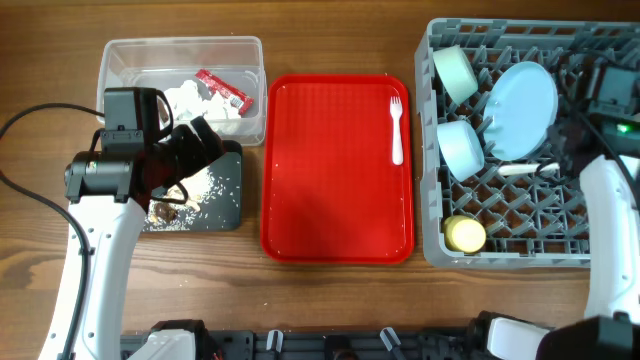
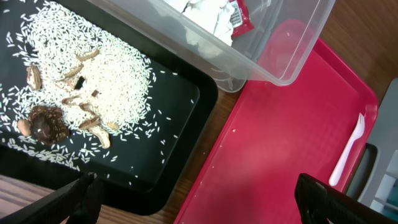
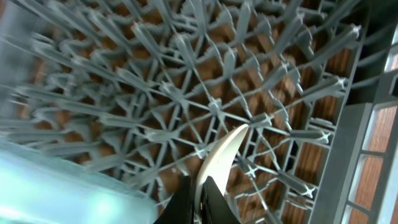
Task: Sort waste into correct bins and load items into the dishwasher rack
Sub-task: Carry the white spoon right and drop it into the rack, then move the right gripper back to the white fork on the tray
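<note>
The grey dishwasher rack (image 1: 435, 215) on the right holds a pale green bowl (image 1: 456, 72), a light blue bowl (image 1: 462, 147) and a light blue plate (image 1: 525, 97). My right gripper (image 3: 200, 198) is shut on the white spoon (image 3: 222, 151), held low over the rack grid (image 3: 186, 81); the spoon also shows in the overhead view (image 1: 522, 168). The white fork (image 1: 397, 125) lies on the red tray (image 1: 330, 190). My left gripper (image 2: 199, 199) is open and empty above the black tray (image 2: 174, 112), which holds rice and brown scraps (image 2: 74, 87). The clear tub (image 1: 252, 60) holds tissue (image 1: 190, 100) and the red wrapper (image 1: 222, 89).
A yellow round object (image 1: 465, 234) sits in the rack's front left corner. The red tray lies between the black tray and the rack. A black cable (image 1: 30, 115) loops at the table's left edge.
</note>
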Robot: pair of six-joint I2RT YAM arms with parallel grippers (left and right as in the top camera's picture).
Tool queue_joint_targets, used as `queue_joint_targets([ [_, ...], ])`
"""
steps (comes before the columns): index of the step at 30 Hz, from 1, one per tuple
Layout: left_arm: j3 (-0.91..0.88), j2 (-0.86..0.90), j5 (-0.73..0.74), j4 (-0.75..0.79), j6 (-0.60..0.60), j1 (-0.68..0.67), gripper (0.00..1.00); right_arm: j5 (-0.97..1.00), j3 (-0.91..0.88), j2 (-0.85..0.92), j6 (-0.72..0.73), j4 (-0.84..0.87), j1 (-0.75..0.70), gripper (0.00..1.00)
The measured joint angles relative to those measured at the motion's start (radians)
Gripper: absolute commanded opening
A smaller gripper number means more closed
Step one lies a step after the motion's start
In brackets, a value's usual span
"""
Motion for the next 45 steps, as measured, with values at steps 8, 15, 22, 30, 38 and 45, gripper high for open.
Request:
queue_joint_targets([
  [8,0.000,0.000,0.000,0.000,0.000,0.000,1.00,-0.028,-0.002,0.006,-0.090,0.011,0.000,0.77],
  [15,0.000,0.000,0.000,0.000,0.000,0.000,1.00,-0.385,0.121,-0.013,-0.465,0.019,0.027,0.77],
  [22,0.000,0.000,0.000,0.000,0.000,0.000,1.00,-0.521,0.239,-0.053,-0.603,0.048,0.301,0.79],
  [30,0.000,0.000,0.000,0.000,0.000,0.000,1.00,-0.450,0.242,0.151,-0.606,0.114,0.598,0.78],
  [38,0.000,0.000,0.000,0.000,0.000,0.000,1.00,-0.336,0.241,0.470,-0.538,0.270,0.605,0.77],
  [45,0.000,0.000,0.000,0.000,0.000,0.000,1.00,-0.236,0.241,0.618,-0.510,0.349,0.605,0.76],
])
